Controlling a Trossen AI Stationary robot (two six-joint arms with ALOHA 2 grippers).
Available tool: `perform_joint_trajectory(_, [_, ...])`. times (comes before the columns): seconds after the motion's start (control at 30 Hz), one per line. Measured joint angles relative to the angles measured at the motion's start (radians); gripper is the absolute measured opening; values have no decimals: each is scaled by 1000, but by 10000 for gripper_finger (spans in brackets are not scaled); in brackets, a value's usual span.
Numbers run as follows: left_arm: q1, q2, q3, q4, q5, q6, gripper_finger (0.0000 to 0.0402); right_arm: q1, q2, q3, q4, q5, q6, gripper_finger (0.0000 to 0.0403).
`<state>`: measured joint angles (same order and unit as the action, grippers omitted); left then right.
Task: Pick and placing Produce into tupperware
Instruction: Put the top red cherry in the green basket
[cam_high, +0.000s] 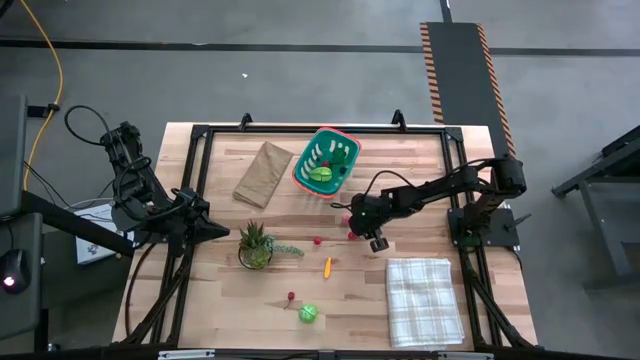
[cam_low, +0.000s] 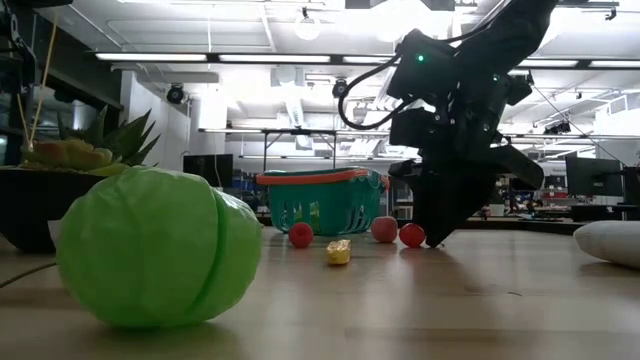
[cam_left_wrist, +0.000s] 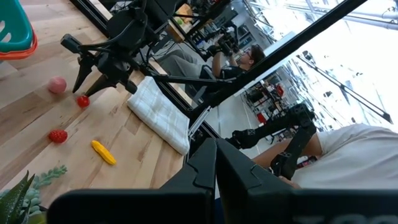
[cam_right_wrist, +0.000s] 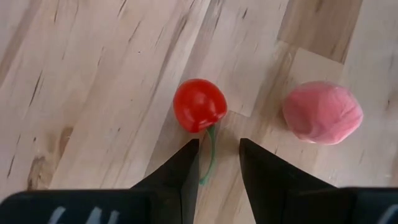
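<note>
A: High view, surroundings first. Wooden table (cam_high: 420, 205); brown paper bag (cam_high: 263, 172) near the back, potted plant (cam_high: 256, 245) left of middle, checked cloth (cam_high: 424, 300) at the front right.

B: Loose produce?

A: Green cabbage (cam_high: 308, 314) near the front edge with a small red piece (cam_high: 291, 296) just beside it; orange carrot (cam_high: 327, 266) mid-table; strawberry (cam_high: 317, 240) farther back. Pink ball (cam_right_wrist: 322, 112) and red cherry (cam_right_wrist: 199, 104) lie close together by the right arm. Nothing stands between them and the basket (cam_high: 306, 181).

B: Basket contents?

A: Teal, orange-red rim, back centre. Green pieces inside (cam_high: 321, 172); cannot tell which kinds.

B: Right gripper (cam_right_wrist: 219, 155)?

A: Low over the table, fingers partly apart, holding nothing. Cherry lies just beyond the fingertips, its green stem running into the gap between them. Pink ball off to one side, apart from both fingers.

B: Left gripper (cam_left_wrist: 216, 163)?

A: Waiting at the table's left edge, fingers pressed together, empty.
</note>
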<state>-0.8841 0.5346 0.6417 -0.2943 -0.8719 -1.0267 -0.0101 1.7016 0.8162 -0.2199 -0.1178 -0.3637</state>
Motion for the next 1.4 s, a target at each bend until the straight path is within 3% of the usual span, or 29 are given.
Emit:
perform_joint_trajectory(0.53, [0,0,0,0,0,0,1,5,0,0,2,-11,-3,5])
perform_joint_trajectory(0.8, [0,0,0,0,0,0,1,5,-41,-1,7,-7,29,1])
perform_joint_trajectory(1.03, [0,0,0,0,0,0,1,5,-174,-1,8,-7,84,1])
perform_joint_trajectory(1.4, [0,0,0,0,0,0,1,-30,-327,-1,94,-20,282,0])
